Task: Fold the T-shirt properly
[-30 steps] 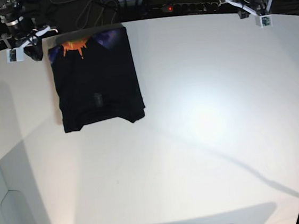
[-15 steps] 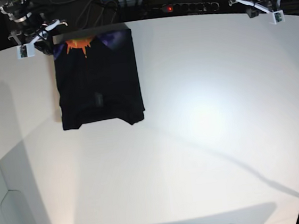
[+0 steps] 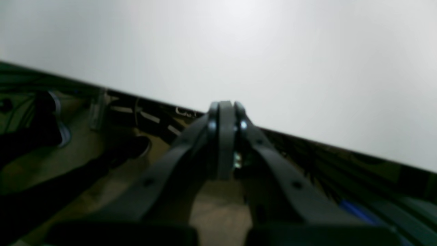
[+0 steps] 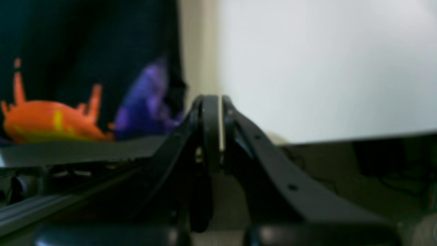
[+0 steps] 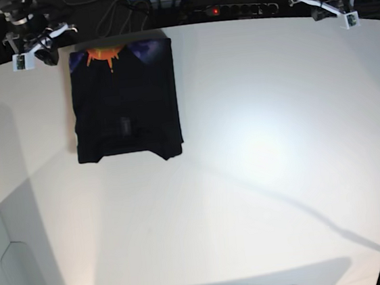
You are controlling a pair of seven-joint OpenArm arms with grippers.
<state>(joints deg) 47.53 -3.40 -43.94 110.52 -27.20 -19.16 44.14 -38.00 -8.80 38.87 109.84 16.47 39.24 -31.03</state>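
Left wrist: left end effector (image 3: 223, 111) pressed together, nothing between the fingers. It sits off the edge of the bench (image 3: 273, 61); bare white surface ahead of the tips, cables and dark clutter below them.

Right wrist: right end effector (image 4: 213, 102) also pressed together, empty. T-shirt (image 4: 92, 51) lies ahead and to its left, not touching; orange and purple print nearest the fingers, at the bench edge.

Base: T-shirt (image 5: 122, 95) folded into a black rectangle on the bench (image 5: 260, 162), just beside the right end effector (image 5: 39, 51). Left end effector (image 5: 336, 10) is well apart from it, at the opposite far corner.
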